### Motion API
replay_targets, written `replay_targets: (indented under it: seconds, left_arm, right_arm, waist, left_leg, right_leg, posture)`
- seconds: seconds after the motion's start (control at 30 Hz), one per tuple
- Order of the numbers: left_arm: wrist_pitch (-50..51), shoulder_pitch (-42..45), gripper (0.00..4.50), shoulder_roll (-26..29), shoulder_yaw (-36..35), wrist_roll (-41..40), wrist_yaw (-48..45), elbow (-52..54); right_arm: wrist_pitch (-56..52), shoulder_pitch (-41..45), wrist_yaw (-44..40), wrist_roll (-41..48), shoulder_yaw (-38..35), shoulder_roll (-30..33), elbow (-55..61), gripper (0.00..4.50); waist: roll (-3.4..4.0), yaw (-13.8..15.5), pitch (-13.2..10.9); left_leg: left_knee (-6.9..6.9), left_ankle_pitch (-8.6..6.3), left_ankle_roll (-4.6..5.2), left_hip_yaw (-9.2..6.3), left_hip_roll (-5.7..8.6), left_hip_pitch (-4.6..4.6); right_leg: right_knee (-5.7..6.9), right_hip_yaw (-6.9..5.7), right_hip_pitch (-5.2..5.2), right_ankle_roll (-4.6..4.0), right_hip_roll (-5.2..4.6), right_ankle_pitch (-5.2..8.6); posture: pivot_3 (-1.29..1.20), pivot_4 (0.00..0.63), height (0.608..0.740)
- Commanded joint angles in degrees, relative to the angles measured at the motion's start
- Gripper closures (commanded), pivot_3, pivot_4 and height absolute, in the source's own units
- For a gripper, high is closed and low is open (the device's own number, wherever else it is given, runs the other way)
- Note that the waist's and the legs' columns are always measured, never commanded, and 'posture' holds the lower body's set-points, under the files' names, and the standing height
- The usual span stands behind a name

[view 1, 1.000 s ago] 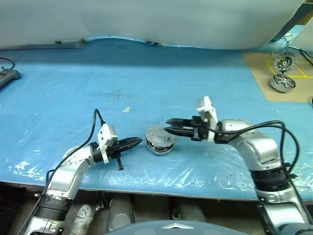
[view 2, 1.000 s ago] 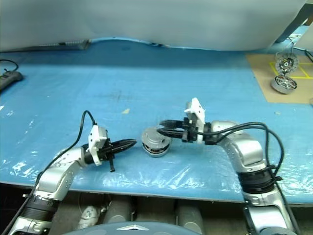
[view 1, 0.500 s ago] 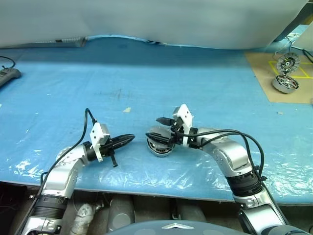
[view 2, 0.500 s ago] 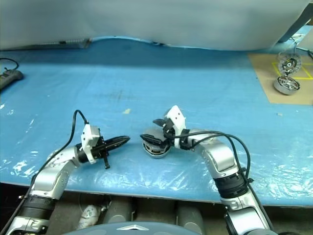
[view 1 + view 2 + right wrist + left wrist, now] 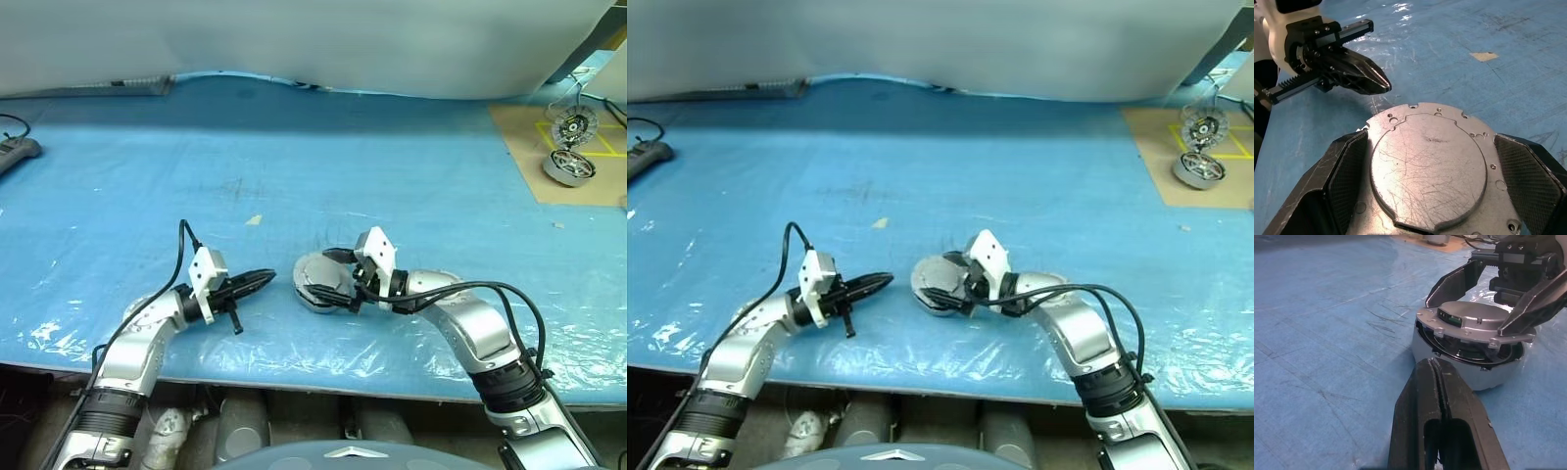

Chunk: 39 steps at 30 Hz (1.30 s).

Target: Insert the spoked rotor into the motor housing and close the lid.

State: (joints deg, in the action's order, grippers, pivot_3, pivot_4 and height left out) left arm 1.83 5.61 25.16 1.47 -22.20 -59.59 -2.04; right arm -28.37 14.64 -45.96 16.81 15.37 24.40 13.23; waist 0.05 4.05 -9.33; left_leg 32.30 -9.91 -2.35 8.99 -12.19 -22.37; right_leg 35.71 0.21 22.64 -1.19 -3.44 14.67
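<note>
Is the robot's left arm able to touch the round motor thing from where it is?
Probably yes. The left end effector, shut, points at the motor housing with only bare blue mat between them. The right end effector straddles the lid from the opposite side, leaving the near wall free.

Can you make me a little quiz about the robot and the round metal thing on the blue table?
1. True or false: the flat grey lid lies down on the round silver motor housing.
2. Which black two-fingered hand stands open, a finger on each side of the lid: A) left hand B) right hand?
3. Fill in: the left hand's fingers are ____.

Key
1. True, though a thin gap shows under the lid's rim.
2. B
3. shut
</note>
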Motion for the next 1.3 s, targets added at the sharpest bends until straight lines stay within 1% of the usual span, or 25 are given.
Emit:
replay_targets:
  seconds: [0.03,0.07,0.1,0.17,0.23,0.27,0.57,0.8,1.0,1.3]
  left_arm:
    - [-0.5,0.4,4.50,1.1,-1.1,-0.7,-0.8,0.4]
    - [-0.6,0.4,4.50,1.2,-1.2,-0.8,-0.9,0.2]
    - [-0.7,0.5,4.50,1.4,-1.2,-0.8,-1.0,0.1]
    - [-0.9,0.7,4.50,1.5,-1.3,-0.9,-1.2,-0.5]
    - [-1.3,1.0,4.50,1.8,-1.7,-1.0,-1.7,-1.3]
    - [-1.5,1.1,4.50,1.8,-1.8,-1.0,-1.9,-1.7]
    - [-2.7,1.9,4.50,0.4,-0.3,0.2,-1.2,-2.7]
    - [-3.0,2.0,4.50,0.0,-0.1,0.6,-1.3,-2.6]
    - [-2.8,2.7,4.50,-0.3,0.1,1.1,-0.6,-2.4]
    - [-2.0,3.1,4.50,-0.4,0.5,1.0,0.3,-1.4]
  right_arm:
    - [4.3,-0.4,-0.1,-2.4,1.0,0.2,-0.3,0.12]
    - [5.2,-0.3,0.0,-3.1,1.3,0.2,-0.9,0.12]
    - [5.8,-0.3,0.0,-3.6,1.4,0.2,-1.3,0.29]
    - [6.3,-0.2,-0.1,-3.8,1.2,0.1,-1.8,0.70]
    - [6.4,0.1,-0.4,-3.9,0.8,0.4,-1.8,1.38]
    - [6.5,0.3,-0.5,-3.9,0.6,0.6,-1.8,1.52]
    - [5.8,1.4,-3.0,-3.9,0.2,3.9,-1.5,1.52]
    - [6.5,0.8,-2.0,-5.5,1.7,2.5,-3.2,1.52]
    - [2.6,1.1,1.1,-4.4,0.6,-1.5,-3.1,1.52]
    - [3.3,0.8,1.2,-7.8,2.7,-0.5,-3.9,1.52]
  waist:
    - [0.00,0.0,0.0]
    - [0.00,0.0,0.0]
    - [0.00,0.0,0.0]
    - [0.00,0.0,0.0]
    - [0.00,0.0,0.0]
    - [0.00,0.0,0.0]
    - [0.00,0.1,0.0]
    - [0.00,0.0,0.0]
    - [-0.01,-0.1,0.0]
    - [-0.01,-0.1,0.0]
  left_leg:
    - [0.00,0.00,0.00,0.00,0.00,0.00]
    - [0.00,0.00,0.00,0.00,0.00,0.00]
    - [0.00,0.00,0.00,0.00,0.01,0.00]
    - [0.01,0.00,0.00,0.00,0.02,0.00]
    - [0.02,0.00,0.01,0.00,0.01,0.00]
    - [0.03,0.00,0.01,0.00,0.01,0.02]
    - [0.11,0.00,0.02,-0.04,0.07,0.18]
    - [0.09,0.00,0.02,-0.04,0.04,0.24]
    - [0.10,0.00,0.02,-0.04,0.03,0.38]
    - [0.09,0.00,0.02,-0.04,0.04,0.43]
  right_leg:
    - [0.00,0.00,0.00,0.00,0.00,0.00]
    - [0.00,0.00,0.00,0.00,0.00,0.00]
    - [0.00,0.00,0.00,0.00,0.00,0.00]
    - [0.00,0.00,-0.01,0.00,-0.01,0.00]
    - [0.00,-0.01,-0.02,0.00,-0.01,0.00]
    - [0.01,0.00,-0.03,0.00,-0.01,0.00]
    - [-0.01,-0.01,-0.26,-0.04,-0.08,0.03]
    - [-0.01,-0.01,-0.28,-0.17,-0.05,0.10]
    - [0.01,0.03,-0.36,-0.22,-0.04,0.13]
    - [-0.01,0.06,-0.40,-0.23,-0.04,0.13]
  posture:
    - [0.00,0.150,0.740]
    - [0.00,0.150,0.740]
    - [0.00,0.150,0.740]
    - [0.00,0.150,0.740]
    - [0.00,0.150,0.740]
    - [0.00,0.150,0.740]
    - [0.00,0.150,0.740]
    - [0.00,0.150,0.740]
    - [0.00,0.150,0.740]
    - [0.00,0.150,0.740]
